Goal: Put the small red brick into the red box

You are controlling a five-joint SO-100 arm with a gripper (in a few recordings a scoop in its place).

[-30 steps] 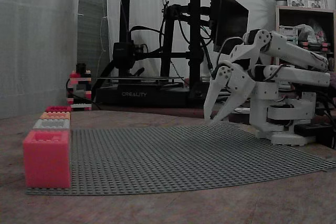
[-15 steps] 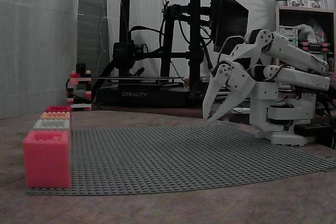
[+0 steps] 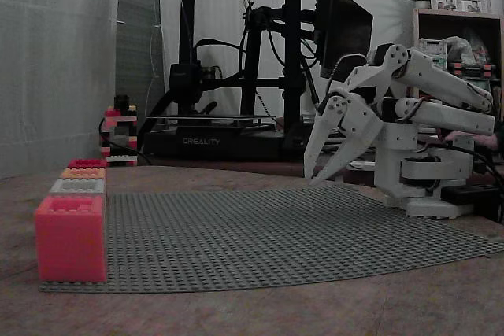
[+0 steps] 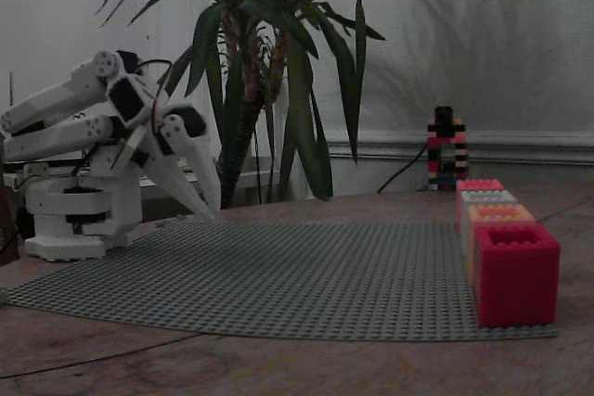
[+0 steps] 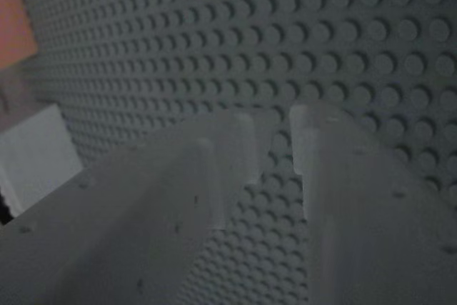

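- The small red brick cannot be made out in any view.
- Red box (image 4: 516, 272): deep crimson, square, open-topped, with a studded rim. It stands at the lower right of a fixed view, nearest of a row of boxes on the grey studded baseplate (image 4: 306, 275).
- In the other fixed view the same box (image 3: 87, 163) is the farthest of the row at left, behind a coral-pink box (image 3: 70, 238).
- Gripper (image 3: 312, 178): white plastic, tapered jaws shut, nothing between them, tips just above the baseplate's far edge. In the wrist view the gripper (image 5: 273, 155) is shut over the studs.
- The worktop (image 3: 252, 312) is dull brown.
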